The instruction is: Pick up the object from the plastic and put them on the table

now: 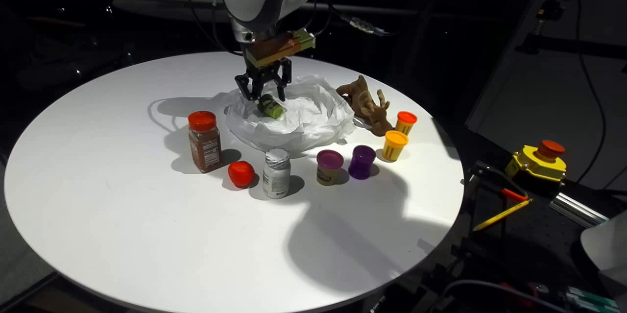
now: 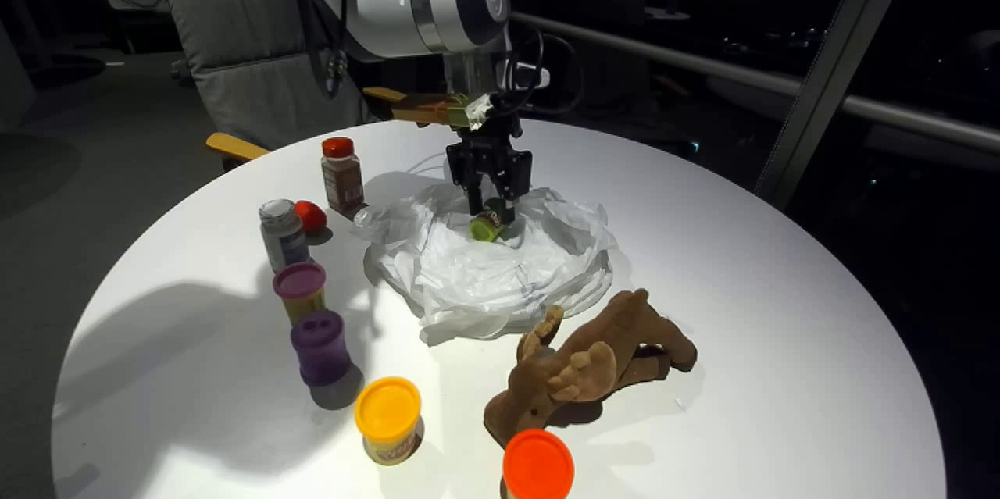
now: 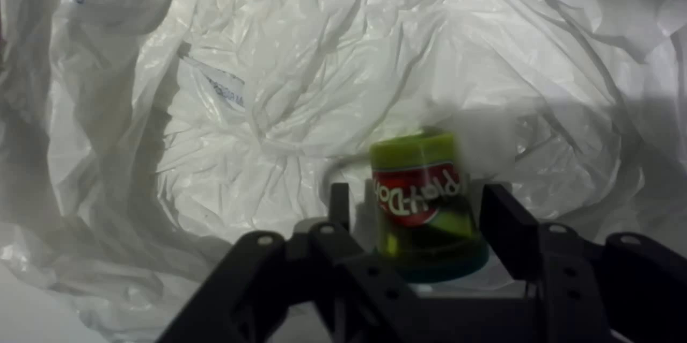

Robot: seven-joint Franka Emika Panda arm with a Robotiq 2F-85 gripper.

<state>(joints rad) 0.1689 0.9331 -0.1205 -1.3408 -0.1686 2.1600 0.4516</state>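
Observation:
A small green Play-Doh can (image 1: 272,108) lies tilted on its side in the crumpled white plastic bag (image 1: 313,132) on the round white table (image 1: 171,239). The can (image 2: 486,228) and bag (image 2: 484,292) show in both exterior views. My gripper (image 1: 267,96) points down over the bag, low at the can. In the wrist view the can (image 3: 421,198) is between the two black fingers of my gripper (image 3: 416,192), lime end facing away. A gap shows at the left finger; the right finger is closer to the can. The gripper is open. The bag (image 3: 279,80) fills most of that view.
A red-capped spice jar (image 1: 204,144), a red ball-like object (image 1: 241,174) and a white bottle (image 1: 277,176) stand near the bag. Several Play-Doh cans, including a purple one (image 1: 362,162) and a yellow one (image 1: 394,146), and a brown plush moose (image 2: 586,366) are also there.

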